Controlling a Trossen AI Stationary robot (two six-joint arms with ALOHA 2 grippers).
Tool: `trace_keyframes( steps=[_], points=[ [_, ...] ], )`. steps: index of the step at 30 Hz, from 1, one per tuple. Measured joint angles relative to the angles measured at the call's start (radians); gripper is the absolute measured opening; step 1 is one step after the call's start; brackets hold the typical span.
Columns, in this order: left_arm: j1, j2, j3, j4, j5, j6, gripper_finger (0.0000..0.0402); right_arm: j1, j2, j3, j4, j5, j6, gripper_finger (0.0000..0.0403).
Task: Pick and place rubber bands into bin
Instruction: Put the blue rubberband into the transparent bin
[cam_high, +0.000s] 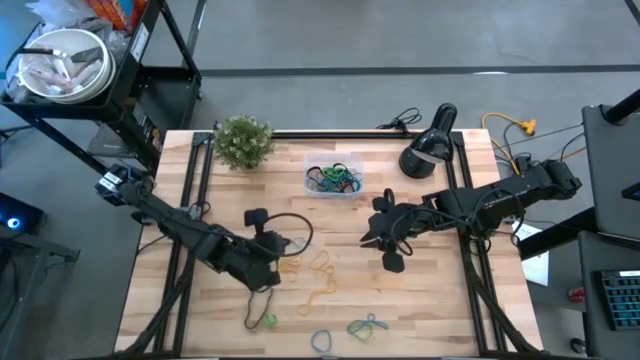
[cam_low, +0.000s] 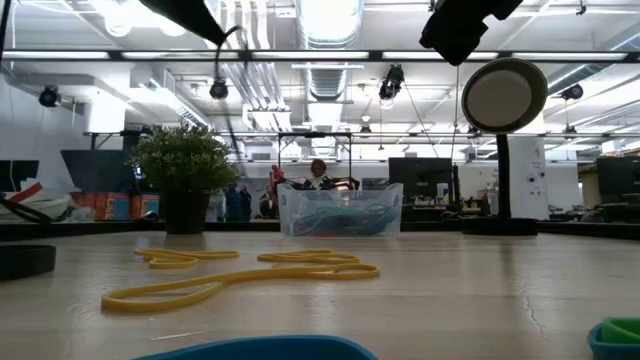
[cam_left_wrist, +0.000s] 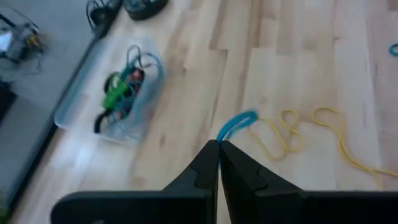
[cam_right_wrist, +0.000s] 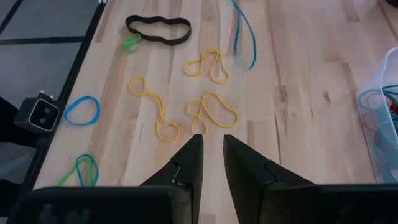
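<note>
My left gripper (cam_left_wrist: 218, 146) is closed on a blue band (cam_left_wrist: 236, 125), lifted above the table's (cam_high: 440, 300) middle. My right gripper (cam_right_wrist: 212, 142) stands narrowly parted, holding nothing, over the table's right half. The bin (cam_high: 334, 178), with bands inside, sits near the far edge. Yellow bands (cam_high: 322, 265) lie near the table's middle.

Both robot arms are matte black, built of long slim links with rounded joints and thin black cables along them, and each ends in a black end effector, left (cam_left_wrist: 217, 163) and right (cam_right_wrist: 211, 163), with two wedge-shaped tapering fingers.
</note>
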Motion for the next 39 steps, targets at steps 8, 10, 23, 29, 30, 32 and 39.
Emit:
trace_keyframes(
  steps=[8,10,23,29,30,32,39],
  points=[
    [0.097,0.0,0.042,0.01,-0.061,0.113,0.0,0.0,0.0,0.0,0.013,0.0,0.014,0.0059],
    [0.123,0.0,0.056,0.018,-0.086,0.14,0.0,0.0,0.0,0.0,0.013,0.0,0.023,0.0059],
    [0.299,0.0,0.088,0.23,-0.107,0.398,0.0,0.0,0.0,0.0,0.015,0.06,0.045,0.0059],
    [0.367,0.0,0.085,0.245,-0.106,0.45,0.0,0.0,0.0,0.0,0.015,0.079,0.044,0.0059],
    [0.379,0.0,0.082,0.245,-0.106,0.459,0.0,0.0,0.0,0.0,0.015,0.08,0.044,0.0059],
    [0.405,0.0,0.074,0.246,-0.105,0.464,0.0,0.0,0.0,0.0,0.015,0.091,0.044,0.0059],
    [0.489,0.04,0.064,0.315,-0.07,0.529,0.0,0.0,0.0,0.0,0.014,0.141,0.041,0.0059]
  ],
)
